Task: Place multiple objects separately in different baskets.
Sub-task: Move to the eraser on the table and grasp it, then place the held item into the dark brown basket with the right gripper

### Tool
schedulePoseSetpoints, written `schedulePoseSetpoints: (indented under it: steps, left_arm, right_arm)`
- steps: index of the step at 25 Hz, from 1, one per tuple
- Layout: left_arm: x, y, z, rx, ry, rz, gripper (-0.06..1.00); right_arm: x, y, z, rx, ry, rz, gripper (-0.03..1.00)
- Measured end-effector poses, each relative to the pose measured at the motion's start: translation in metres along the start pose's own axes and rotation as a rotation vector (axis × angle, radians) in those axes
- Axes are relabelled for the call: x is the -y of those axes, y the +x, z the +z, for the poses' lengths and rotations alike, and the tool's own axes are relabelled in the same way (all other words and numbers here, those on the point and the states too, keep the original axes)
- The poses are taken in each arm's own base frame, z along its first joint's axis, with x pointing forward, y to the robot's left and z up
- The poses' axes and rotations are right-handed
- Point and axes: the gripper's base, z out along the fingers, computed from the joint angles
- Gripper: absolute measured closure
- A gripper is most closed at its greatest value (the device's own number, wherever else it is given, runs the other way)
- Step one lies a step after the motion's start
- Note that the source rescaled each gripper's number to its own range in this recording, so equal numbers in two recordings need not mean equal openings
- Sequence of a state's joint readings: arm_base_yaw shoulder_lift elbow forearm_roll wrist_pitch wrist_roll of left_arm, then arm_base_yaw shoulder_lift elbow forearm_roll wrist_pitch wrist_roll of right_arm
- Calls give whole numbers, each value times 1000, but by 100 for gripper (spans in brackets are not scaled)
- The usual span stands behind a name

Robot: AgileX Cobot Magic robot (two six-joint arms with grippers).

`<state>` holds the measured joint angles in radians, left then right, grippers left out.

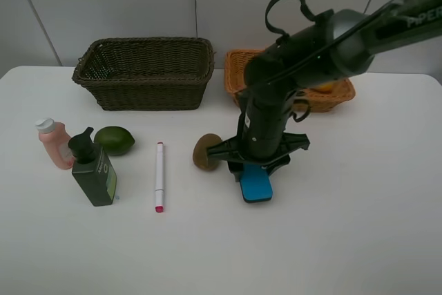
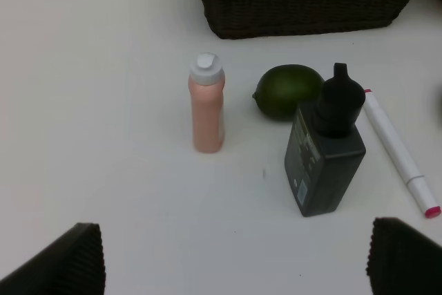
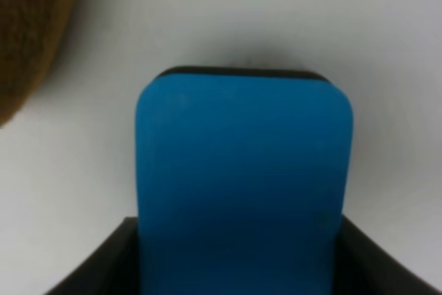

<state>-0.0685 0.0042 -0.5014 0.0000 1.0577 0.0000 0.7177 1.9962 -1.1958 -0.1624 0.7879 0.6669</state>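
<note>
My right gripper (image 1: 254, 169) is just above the table, its fingers (image 3: 103, 260) pressed to both sides of the blue eraser (image 1: 256, 186), which fills the right wrist view (image 3: 242, 170). The brown kiwi (image 1: 206, 152) lies just left of it. The white marker (image 1: 159, 176), dark green pump bottle (image 1: 93, 169), one green fruit (image 1: 114, 140) and pink bottle (image 1: 54, 143) stand at the left. My left gripper (image 2: 235, 257) is open and empty, short of the bottles. A bit of yellow, perhaps the mango (image 1: 324, 88), shows in the tan basket (image 1: 238, 74). The second green fruit is hidden.
The dark olive-brown basket (image 1: 145, 41) stands at the back left, the tan one beside it, partly behind my right arm. The table's front half is white and bare of objects.
</note>
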Motion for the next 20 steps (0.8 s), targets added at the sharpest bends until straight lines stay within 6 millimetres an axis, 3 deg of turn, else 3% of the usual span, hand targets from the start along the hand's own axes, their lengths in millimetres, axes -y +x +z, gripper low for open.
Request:
schedulePoseSetpoints:
  steps: [9,20]
  left_arm:
    - [0,0,0,0,0,0,-5]
    - [0,0,0,0,0,0,-5]
  right_arm:
    - [-12,-38,-44,108,-2,-62,97]
    - [-35,-90,-116,443,-144,-219,97]
